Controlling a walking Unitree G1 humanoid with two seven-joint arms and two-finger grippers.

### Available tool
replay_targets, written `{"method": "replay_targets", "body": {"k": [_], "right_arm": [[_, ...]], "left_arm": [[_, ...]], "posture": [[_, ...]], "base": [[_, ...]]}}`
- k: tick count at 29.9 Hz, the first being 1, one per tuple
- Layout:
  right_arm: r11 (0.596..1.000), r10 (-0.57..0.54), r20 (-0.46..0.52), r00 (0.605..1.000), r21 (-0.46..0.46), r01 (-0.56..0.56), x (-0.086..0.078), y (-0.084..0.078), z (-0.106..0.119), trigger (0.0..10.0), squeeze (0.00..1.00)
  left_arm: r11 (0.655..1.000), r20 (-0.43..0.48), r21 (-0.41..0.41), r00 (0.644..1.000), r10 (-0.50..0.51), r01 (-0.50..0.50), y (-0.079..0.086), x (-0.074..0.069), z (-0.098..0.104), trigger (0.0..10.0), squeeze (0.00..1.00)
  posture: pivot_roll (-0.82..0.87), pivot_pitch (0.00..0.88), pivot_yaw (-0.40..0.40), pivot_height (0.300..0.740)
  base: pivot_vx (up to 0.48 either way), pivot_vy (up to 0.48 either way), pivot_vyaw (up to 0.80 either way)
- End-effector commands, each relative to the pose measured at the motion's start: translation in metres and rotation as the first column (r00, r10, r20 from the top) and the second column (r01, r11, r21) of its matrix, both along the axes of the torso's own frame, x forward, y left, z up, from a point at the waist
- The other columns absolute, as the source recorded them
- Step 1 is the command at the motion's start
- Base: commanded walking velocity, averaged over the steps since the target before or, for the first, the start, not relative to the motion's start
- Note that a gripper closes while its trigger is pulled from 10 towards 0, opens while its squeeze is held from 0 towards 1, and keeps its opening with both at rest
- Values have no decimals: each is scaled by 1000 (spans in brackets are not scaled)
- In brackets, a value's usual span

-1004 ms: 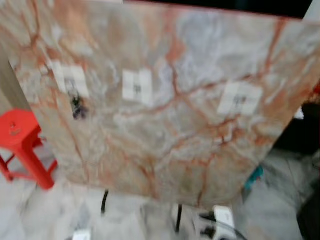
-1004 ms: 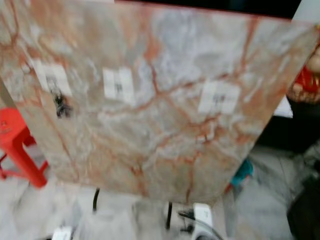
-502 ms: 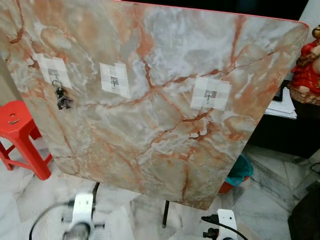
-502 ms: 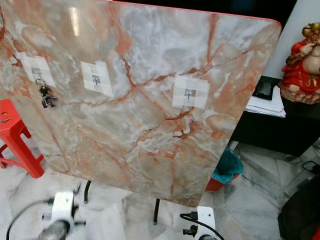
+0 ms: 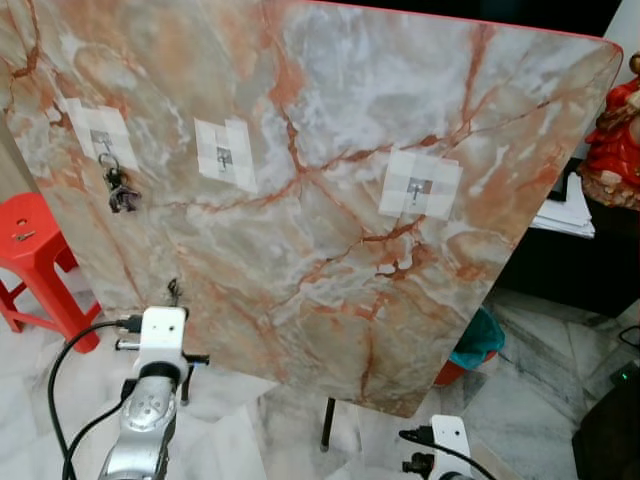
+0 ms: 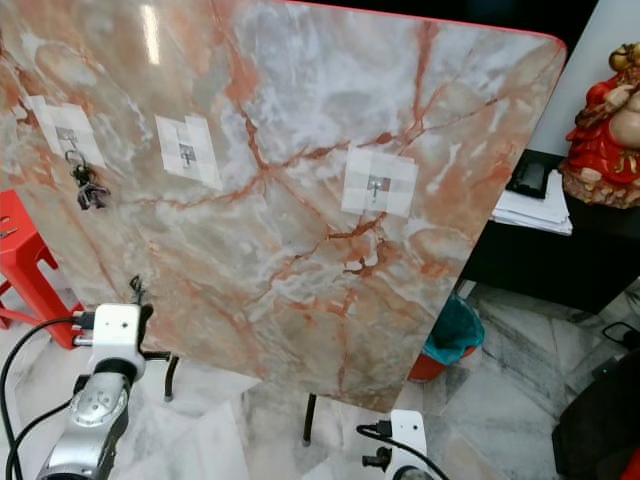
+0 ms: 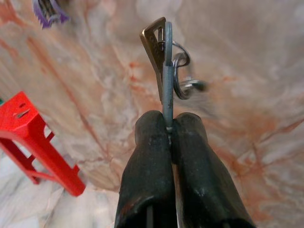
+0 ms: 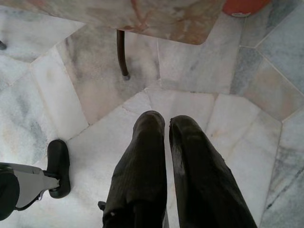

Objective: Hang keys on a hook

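My left claw [image 7: 167, 130] is clenched on a set of keys [image 7: 164, 71], pinching a grey key blade between its two black fingers [image 7: 147, 166]. A brass key stands beside the blade, and a few steel rings hang off to one side of it. In the head view I see the left arm [image 5: 150, 400] raised at the near left, with the keys [image 5: 174, 291] poking up at its tip, close in front of the lower left part of the board [image 5: 330, 250].

The board is a big marble-patterned slab, tilted and standing on thin dark legs. Three hooks sit in a row across its upper part, each on a pale square patch: the left hook [image 5: 103, 140], the middle hook [image 5: 224, 158] and the right hook [image 5: 420, 187]. Another bunch of keys [image 5: 119, 190] hangs from the left hook, above my claw. The middle and right hooks are bare.

A red stool [image 5: 35, 265] stands on the floor at the far left, beside the board.

My right claw [image 8: 166, 128] hangs low over the pale marble floor [image 8: 213, 95], its fingers closed together on nothing. A red figurine [image 5: 615, 140] sits at the far right on a dark cabinet, next to a stack of papers [image 5: 565, 212].
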State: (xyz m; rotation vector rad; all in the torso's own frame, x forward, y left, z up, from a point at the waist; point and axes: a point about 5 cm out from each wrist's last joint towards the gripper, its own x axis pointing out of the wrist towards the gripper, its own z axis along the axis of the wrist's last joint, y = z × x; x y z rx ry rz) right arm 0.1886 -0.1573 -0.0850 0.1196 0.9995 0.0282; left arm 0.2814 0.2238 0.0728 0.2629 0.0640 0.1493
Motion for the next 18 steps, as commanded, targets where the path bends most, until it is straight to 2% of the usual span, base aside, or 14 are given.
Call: {"method": "replay_targets", "body": {"k": [1,3,8,15,18], "right_arm": [[1000,-8,13,1000,-4,8,2,-2,1,10000,0],[1000,-6,12,1000,-6,6,2,-1,1,10000,0],[1000,-15,13,1000,-4,15,2,-1,1,10000,0],[1000,-22,12,1000,2,21,2,-1,1,10000,0],[1000,-18,11,1000,3,18,2,-1,1,10000,0]], "left_arm": [[1000,-2,-10,1000,-17,17,-5,-1,3,10000,0],[1000,-6,-23,1000,-14,14,-6,-1,3,10000,0],[999,-14,-32,1000,-15,15,-8,-2,2,10000,0],[999,-19,-45,999,-31,30,-12,-3,7,10000,0],[998,-11,-49,999,-33,33,-12,-3,10,10000,0]], "posture": [[87,0,-99,740],[86,0,-98,740],[86,0,-97,740],[88,0,-99,740],[88,0,-99,740]], "base": [[0,0,0],[0,0,0],[0,335,0],[0,480,0],[0,466,-800]]}}
